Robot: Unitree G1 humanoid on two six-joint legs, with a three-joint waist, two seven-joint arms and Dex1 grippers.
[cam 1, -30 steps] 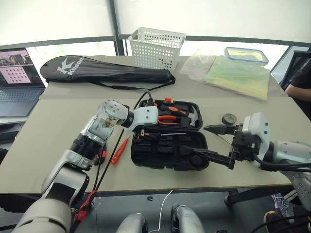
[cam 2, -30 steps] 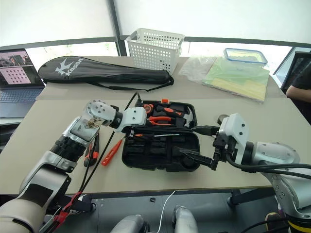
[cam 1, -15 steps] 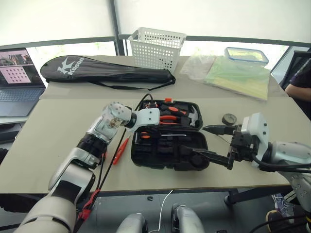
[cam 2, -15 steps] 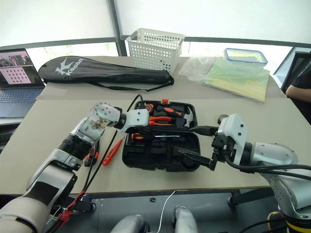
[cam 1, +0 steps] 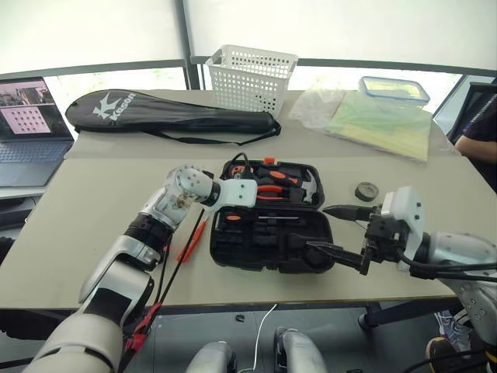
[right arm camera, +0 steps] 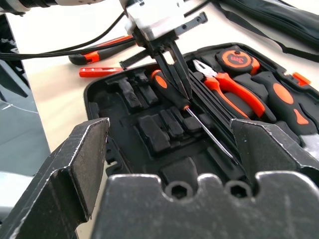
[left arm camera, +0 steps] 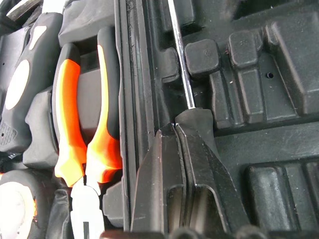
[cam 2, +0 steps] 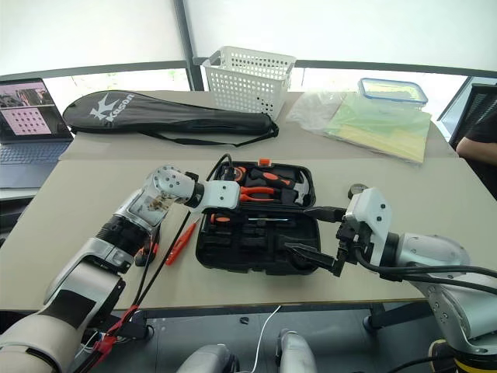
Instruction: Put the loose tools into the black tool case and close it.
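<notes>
Black tool case [cam 1: 268, 225] lies open flat on the worktop [cam 1: 93, 210], lid half away from the robot, tray half nearer. Lid half holds orange-handled pliers [cam 1: 270, 189], a hammer [cam 1: 299, 185] and a tape measure [right arm camera: 235, 59] (all seated).

Left pincer [right arm camera: 174, 69] is over the tray half near the hinge, fingers pressed together with the tips down at the handle of an orange-and-black screwdriver [right arm camera: 169, 89]. In the left wrist view the shaft runs out from just past the closed fingertips [left arm camera: 192, 129], so contact or a pinch on the handle end cannot be told for sure. The screwdriver lies across the tray half along the hinge line, its thin shaft pointing toward the right arm's side.

Right pincer [cam 1: 342, 233] hovers at the case's right end, spread wide, holding nothing; one finger sits over the tray's right corner, the other beside the lid edge.

Loose on the worktop left of the case: slim orange tester screwdriver [cam 1: 190, 241] and another orange-and-black tool [cam 2: 147, 249], partly under the left arm and its cables (type unclear). Small black tape roll [cam 1: 366, 190] sits right of the case, apart from it.

Far side: long black racket bag [cam 1: 167, 113], white basket [cam 1: 250, 78], plastic bags [cam 1: 373, 116], lidded container [cam 1: 392, 88]. Laptop [cam 1: 31, 128] at far left.
</notes>
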